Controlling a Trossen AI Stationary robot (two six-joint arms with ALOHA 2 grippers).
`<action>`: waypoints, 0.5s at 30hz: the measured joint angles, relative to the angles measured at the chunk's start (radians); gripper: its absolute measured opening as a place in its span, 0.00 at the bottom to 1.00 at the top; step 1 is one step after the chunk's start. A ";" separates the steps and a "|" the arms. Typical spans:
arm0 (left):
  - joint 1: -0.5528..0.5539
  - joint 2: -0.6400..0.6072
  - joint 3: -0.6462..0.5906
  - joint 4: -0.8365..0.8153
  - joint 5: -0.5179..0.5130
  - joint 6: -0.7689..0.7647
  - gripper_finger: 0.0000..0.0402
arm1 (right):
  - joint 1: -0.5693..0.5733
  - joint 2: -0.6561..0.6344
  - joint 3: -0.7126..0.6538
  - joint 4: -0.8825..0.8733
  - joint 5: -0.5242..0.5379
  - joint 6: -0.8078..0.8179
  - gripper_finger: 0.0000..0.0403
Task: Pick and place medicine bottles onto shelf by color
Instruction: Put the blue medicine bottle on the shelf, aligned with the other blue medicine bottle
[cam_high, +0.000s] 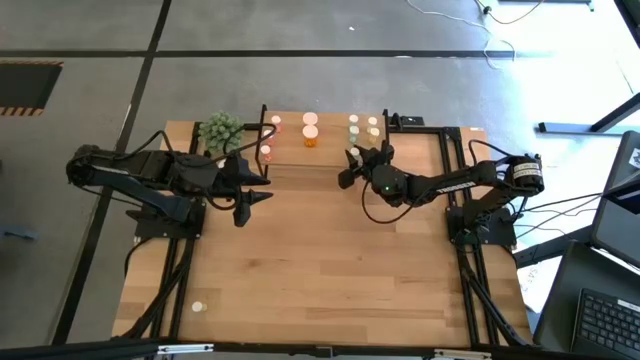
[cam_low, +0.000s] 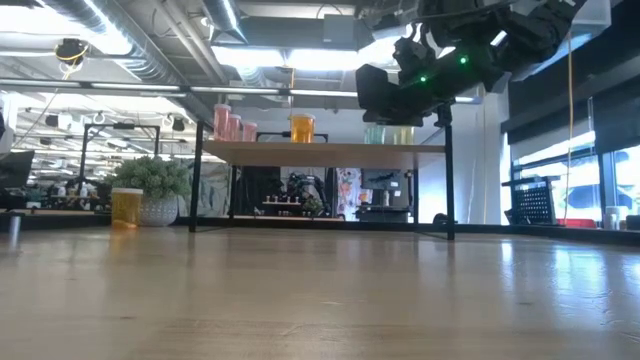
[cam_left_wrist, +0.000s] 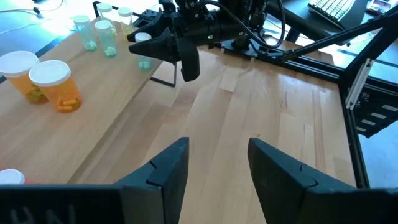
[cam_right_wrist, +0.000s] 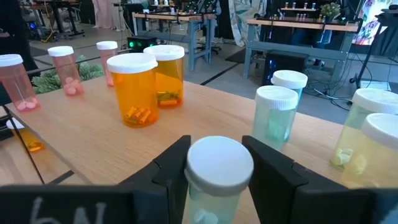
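On the near edge of the shelf (cam_right_wrist: 205, 118), a round pale green bottle (cam_right_wrist: 219, 180) with a smooth white cap is standing between the right gripper (cam_right_wrist: 217, 165)'s two dark fingers; it is unclear whether they are squeezing it. Past it, two fat orange bottles (cam_right_wrist: 144, 84), pink ones and more pale green ones are standing apart on the flat light wood, leaving bare board between them. The left gripper (cam_left_wrist: 214, 165) is hanging partly open and empty over the wide wooden table (cam_high: 320, 270).
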 joint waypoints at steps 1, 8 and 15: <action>0.000 0.000 0.000 0.000 0.000 0.000 0.40 | 0.001 0.000 0.000 0.000 -0.001 -0.002 0.36; 0.000 0.000 0.000 0.000 0.000 0.000 0.40 | 0.001 0.003 -0.002 -0.006 -0.010 -0.063 0.36; 0.000 0.000 0.000 0.000 0.000 0.000 0.40 | 0.001 0.004 -0.002 -0.005 -0.009 -0.071 0.36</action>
